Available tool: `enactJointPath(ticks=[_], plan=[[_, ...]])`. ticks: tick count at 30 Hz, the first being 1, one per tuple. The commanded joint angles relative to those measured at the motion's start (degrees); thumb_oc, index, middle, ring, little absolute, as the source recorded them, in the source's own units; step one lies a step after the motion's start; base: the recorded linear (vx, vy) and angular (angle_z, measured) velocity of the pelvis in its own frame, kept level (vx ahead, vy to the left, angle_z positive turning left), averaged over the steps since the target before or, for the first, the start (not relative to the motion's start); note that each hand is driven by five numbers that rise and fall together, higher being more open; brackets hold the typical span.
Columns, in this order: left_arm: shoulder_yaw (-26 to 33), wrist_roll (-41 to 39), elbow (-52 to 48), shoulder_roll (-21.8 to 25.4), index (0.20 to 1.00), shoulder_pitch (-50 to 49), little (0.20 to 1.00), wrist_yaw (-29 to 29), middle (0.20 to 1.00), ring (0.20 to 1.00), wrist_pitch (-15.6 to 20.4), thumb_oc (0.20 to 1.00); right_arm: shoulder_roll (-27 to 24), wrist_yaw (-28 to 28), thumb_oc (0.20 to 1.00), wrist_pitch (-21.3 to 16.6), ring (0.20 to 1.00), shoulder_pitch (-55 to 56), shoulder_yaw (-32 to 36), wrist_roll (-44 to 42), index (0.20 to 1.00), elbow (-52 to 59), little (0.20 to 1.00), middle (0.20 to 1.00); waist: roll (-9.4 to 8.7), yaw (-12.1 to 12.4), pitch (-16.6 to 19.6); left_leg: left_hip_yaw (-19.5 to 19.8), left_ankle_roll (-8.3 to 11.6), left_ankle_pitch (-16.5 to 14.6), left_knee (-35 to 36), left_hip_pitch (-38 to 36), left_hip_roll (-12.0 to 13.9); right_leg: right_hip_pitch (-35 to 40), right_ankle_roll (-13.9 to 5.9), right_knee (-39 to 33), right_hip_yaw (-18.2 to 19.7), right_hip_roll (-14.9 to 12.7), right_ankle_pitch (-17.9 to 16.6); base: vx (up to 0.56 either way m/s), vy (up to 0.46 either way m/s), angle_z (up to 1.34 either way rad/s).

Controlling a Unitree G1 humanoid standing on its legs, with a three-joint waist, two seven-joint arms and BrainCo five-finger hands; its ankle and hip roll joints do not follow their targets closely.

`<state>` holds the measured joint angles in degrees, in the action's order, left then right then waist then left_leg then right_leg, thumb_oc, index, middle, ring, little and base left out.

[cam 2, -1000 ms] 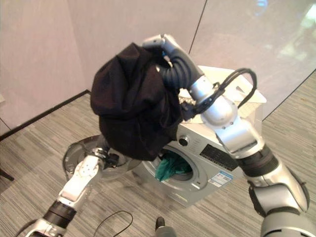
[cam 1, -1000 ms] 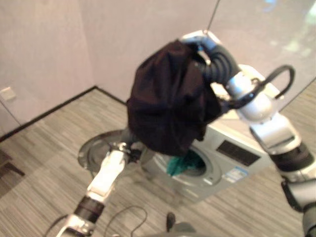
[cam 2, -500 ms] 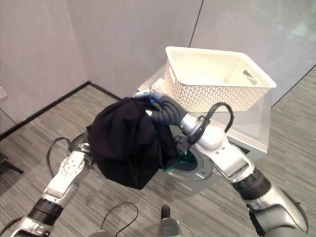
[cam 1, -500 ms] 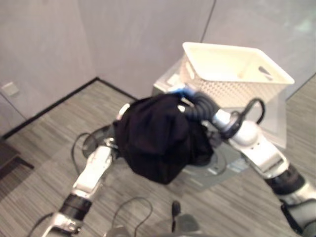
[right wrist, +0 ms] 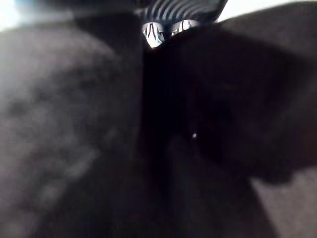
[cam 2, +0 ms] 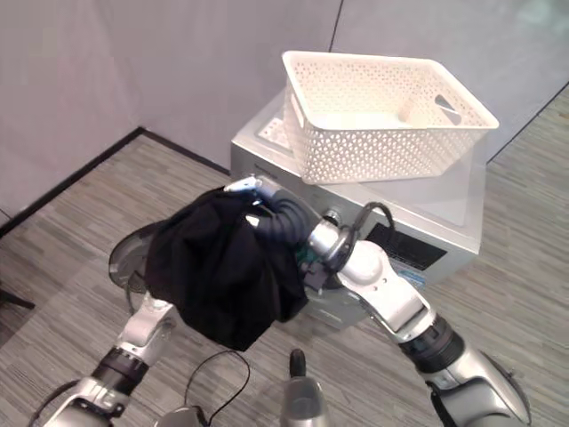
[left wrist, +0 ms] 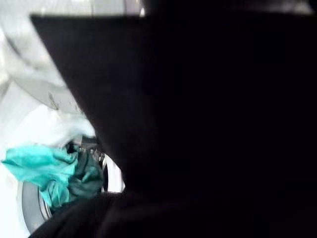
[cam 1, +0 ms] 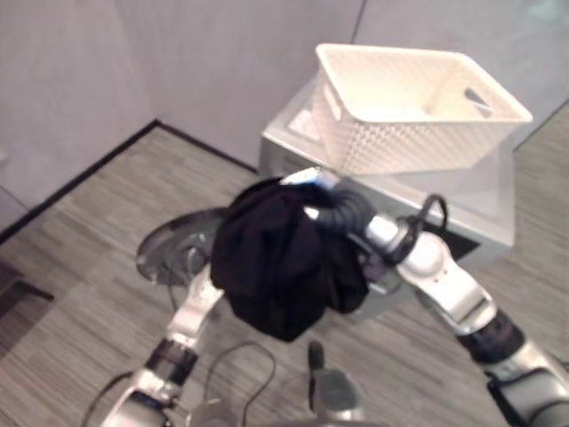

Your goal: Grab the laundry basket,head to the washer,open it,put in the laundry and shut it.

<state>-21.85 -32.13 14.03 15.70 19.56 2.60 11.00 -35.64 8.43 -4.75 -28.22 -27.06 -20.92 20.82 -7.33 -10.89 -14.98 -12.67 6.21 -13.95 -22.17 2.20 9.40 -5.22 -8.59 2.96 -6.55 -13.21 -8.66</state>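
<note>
Here the black garment (cam 2: 222,271) drapes over the right hand (cam 2: 247,187), grip indiscernible.

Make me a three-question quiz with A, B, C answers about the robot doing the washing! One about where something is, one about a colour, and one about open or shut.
1. Where is the white laundry basket?
A. On the floor
B. On top of the washer
C. In the robot's left hand

2. What colour is the big cloth the right hand carries?
A. Black
B. Yellow
C. Red

3. How is the washer door?
A. Shut tight
C. Taken off and put in the basket
B. Swung open

Answers:
1. B, the basket sits on the washer's flat top.
2. A, the bundle hanging from the right hand is black; the teal cloth is a different piece, already at the drum's mouth.
3. B, the round door stands swung out to the side beside the machine.
</note>
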Motion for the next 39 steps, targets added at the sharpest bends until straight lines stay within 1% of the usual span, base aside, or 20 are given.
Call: enactJointPath(ticks=[1, 2, 3, 4, 5, 10, 15, 17, 20, 25, 26, 27, 28, 29, 32, 33, 34, 39], plan=[[-1.86, 0.09, -1.54, -0.93, 0.52, 5.88, 0.52, 1.96, 0.52, 0.52, 5.4, 0.52, 2.04, -2.91, 0.2, -4.85, 0.2, -0.13, 2.12, -3.12, 0.2, 4.66, 0.2, 0.2, -0.48, 0.37, 1.31, 0.95, -0.73, -2.91, 1.67, -4.5, 1.18, -4.69, -5.37, 4.7, 4.39, -5.29, 1.52, -0.04, -0.024, -0.13], [-1.73, 0.23, -1.23, -1.52, 0.52, 6.42, 0.52, 2.64, 0.52, 0.52, 5.71, 0.52, 2.2, -3.26, 0.2, -5.03, 0.2, 0.11, 2.5, -3.01, 0.2, 4.7, 0.2, 0.2, -0.49, 0.16, 1.23, 0.93, -0.68, -2.84, 1.74, -4.32, 1.22, -5.04, -5.33, 4.76, 4.46, -5.23, 1.53, -0.03, -0.032, -0.09], [-1.58, 0.86, -0.81, -1.89, 0.319, 6.92, 0.319, 3.49, 0.319, 0.319, 5.91, 0.319, 2.23, -3.5, 0.2, -5.28, 0.2, 0.48, 2.87, -2.92, 0.2, 4.82, 0.2, 0.2, -0.49, 0.04, 1.17, 0.9, -0.61, -2.75, 1.85, -4.15, 1.32, -5.39, -5.3, 4.86, 4.52, -5.22, 1.57, -0.03, -0.024, -0.08], [-1.48, 1.28, -0.52, -2.19, 0.222, 7.49, 0.222, 4.17, 0.222, 0.222, 6.21, 0.222, 2.25, -3.94, 0.2, -5.43, 0.2, 0.82, 3.12, -2.67, 0.2, 4.95, 0.2, 0.2, -0.53, -0.16, 1.0, 0.82, -0.58, -2.64, 1.94, -3.96, 1.42, -5.7, -5.26, 4.98, 4.47, -5.14, 1.6, -0.03, -0.033, -0.02], [-1.3, 1.82, -0.53, -2.42, 0.2, 7.51, 0.2, 4.77, 0.2, 0.2, 6.35, 0.2, 2.32, -4.14, 0.2, -5.66, 0.2, 1.02, 3.42, -2.58, 0.2, 5.06, 0.2, 0.2, -0.57, -0.29, 0.88, 0.71, -0.55, -2.57, 1.98, -3.87, 1.53, -5.99, -5.24, 5.16, 4.51, -5.03, 1.63, -0.03, -0.036, -0.05], [0.45, 4.23, -0.5, -2.81, 0.2, 7.53, 0.2, 7.44, 0.2, 0.2, 7.38, 0.2, 2.22, -4.82, 0.2, -5.98, 0.2, 2.6, 4.57, -2.18, 0.2, 5.35, 0.2, 0.2, -0.79, -0.47, 0.57, 0.15, -0.38, -2.21, 2.85, -4.18, 2.09, -6.81, -5.26, 5.43, 4.97, -4.54, 1.62, -0.01, -0.039, -0.05], [1.69, 7.84, -1.62, -1.85, 0.2, 5.63, 0.2, 8.74, 0.2, 0.2, 7.62, 0.2, 1.88, -5.05, 0.2, -6.09, 0.2, 5.22, 6.56, -1.71, 0.2, 5.82, 0.2, 0.2, -0.6, -0.37, 0.58, 0.32, -0.14, -1.65, 4.03, -4.36, 2.46, -7.18, -5.14, 5.49, 4.63, -4.19, 1.68, 0.0, -0.048, 0.0], [2.13, 9.69, -2.89, -0.89, 0.2, 4.45, 0.2, 9.0, 0.2, 0.2, 7.67, 0.2, 1.58, -4.89, 0.2, -6.17, 0.2, 5.96, 7.22, -1.71, 0.2, 6.11, 0.2, 0.2, -0.47, -0.22, 0.63, 0.36, -0.07, -1.39, 4.61, -4.47, 2.61, -7.34, -5.14, 5.49, 4.36, -4.14, 1.7, 0.0, -0.041, 0.02], [3.44, 12.84, -6.4, 1.76, 0.2, 1.18, 0.2, 8.25, 0.2, 0.2, 7.96, 0.2, 0.72, -4.45, 0.2, -6.54, 0.2, 8.04, 9.97, -1.94, 0.2, 6.65, 0.2, 0.2, -0.25, 0.2, 0.84, 0.65, 0.02, -1.0, 5.3, -4.42, 2.8, -7.29, -5.16, 5.33, 3.8, -4.18, 1.75, 0.02, -0.041, 0.01], [7.31, 14.67, -12.14, 5.43, 0.2, -5.05, 0.2, 6.88, 0.2, 0.2, 8.51, 0.2, -0.13, -4.24, 0.2, -6.97, 0.2, 12.3, 15.14, -1.1, 0.2, 7.26, 0.2, 0.2, 0.34, 0.92, 1.73, 1.18, 0.08, -0.51, 6.35, -4.17, 2.85, -7.14, -5.16, 5.26, 2.97, -4.35, 1.96, 0.03, -0.03, 0.04], [8.14, 14.71, -13.05, 5.97, 0.2, -6.29, 0.2, 6.5, 0.2, 0.2, 8.65, 0.2, -0.34, -4.09, 0.288, -7.16, 0.288, 12.79, 16.06, -1.13, 0.288, 7.28, 0.288, 0.288, 0.46, 1.09, 1.89, 1.25, 0.05, -0.41, 6.61, -4.15, 2.83, -7.11, -5.21, 5.2, 2.8, -4.4, 1.96, 0.03, -0.018, 0.09], [9.42, 14.89, -14.11, 6.57, 0.2, -7.22, 0.2, 6.31, 0.2, 0.2, 8.91, 0.2, -0.6, -3.97, 0.432, -7.16, 0.432, 13.26, 17.02, -0.83, 0.432, 7.27, 0.432, 0.432, 0.61, 1.34, 2.06, 1.4, 0.07, -0.28, 6.81, -4.09, 2.76, -7.0, -5.19, 5.08, 2.62, -4.44, 2.01, 0.03, -0.016, 0.04], [10.54, 15.05, -15.65, 7.18, 0.2, -8.64, 0.2, 6.07, 0.2, 0.2, 8.89, 0.2, -0.73, -3.99, 1.0, -7.2, 1.0, 14.06, 18.04, -0.61, 1.0, 7.48, 1.0, 1.0, 0.71, 1.4, 2.31, 1.56, 0.07, -0.22, 6.95, -4.01, 2.72, -6.97, -5.19, 5.0, 2.4, -4.5, 2.0, 0.04, -0.026, 0.06], [13.09, 15.42, -18.11, 8.12, 0.2, -11.34, 0.2, 5.91, 0.2, 0.2, 9.46, 0.2, -1.04, -3.8, 1.0, -7.7, 1.0, 15.45, 20.34, -0.8, 1.0, 7.44, 1.0, 1.0, 0.89, 1.84, 2.64, 1.88, 0.05, -0.12, 7.15, -3.85, 2.64, -6.75, -5.22, 4.82, 1.97, -4.63, 2.04, 0.03, -0.022, 0.1], [14.51, 15.7, -20.04, 8.73, 0.2, -13.21, 0.2, 5.78, 0.2, 0.2, 9.52, 0.2, -1.09, -3.88, 1.0, -7.99, 1.0, 16.43, 21.97, -1.04, 1.0, 7.33, 1.0, 1.0, 0.97, 1.96, 3.15, 2.13, 0.02, -0.03, 7.34, -3.67, 2.68, -6.66, -5.27, 4.68, 1.65, -4.69, 2.07, 0.04, -0.017, 0.14], [17.38, 16.04, -22.13, 9.99, 0.2, -16.68, 0.2, 5.22, 0.2, 0.2, 10.04, 0.2, -0.52, -5.2, 1.0, -9.38, 1.0, 17.91, 27.0, -2.02, 1.0, 5.76, 1.0, 1.0, 1.34, 2.45, 3.78, 2.51, -0.09, 0.09, 7.8, -3.6, 2.62, -6.28, -5.35, 4.59, 1.25, -4.88, 2.18, 0.07, -0.003, 0.14], [18.9, 15.65, -23.07, 10.65, 0.2, -19.07, 0.2, 4.45, 0.2, 0.2, 9.99, 0.2, 0.31, -5.66, 1.0, -9.86, 1.0, 18.93, 29.46, -2.46, 1.0, 5.03, 1.0, 1.0, 1.52, 2.76, 4.29, 2.78, -0.18, 0.17, 7.99, -3.51, 2.42, -5.97, -5.35, 4.45, 0.87, -5.02, 2.2, 0.09, -0.004, 0.14], [21.28, 14.27, -23.78, 10.98, 0.2, -23.26, 0.2, 2.5, 0.2, 0.2, 9.93, 0.2, 0.64, -6.27, 1.0, -10.16, 1.0, 20.69, 33.35, -1.98, 1.0, 4.42, 1.0, 1.0, 1.8, 3.45, 5.3, 3.55, -0.34, 0.23, 8.43, -3.5, 2.05, -5.29, -5.38, 4.24, 0.13, -5.36, 2.36, 0.05, 0.005, 0.12]])
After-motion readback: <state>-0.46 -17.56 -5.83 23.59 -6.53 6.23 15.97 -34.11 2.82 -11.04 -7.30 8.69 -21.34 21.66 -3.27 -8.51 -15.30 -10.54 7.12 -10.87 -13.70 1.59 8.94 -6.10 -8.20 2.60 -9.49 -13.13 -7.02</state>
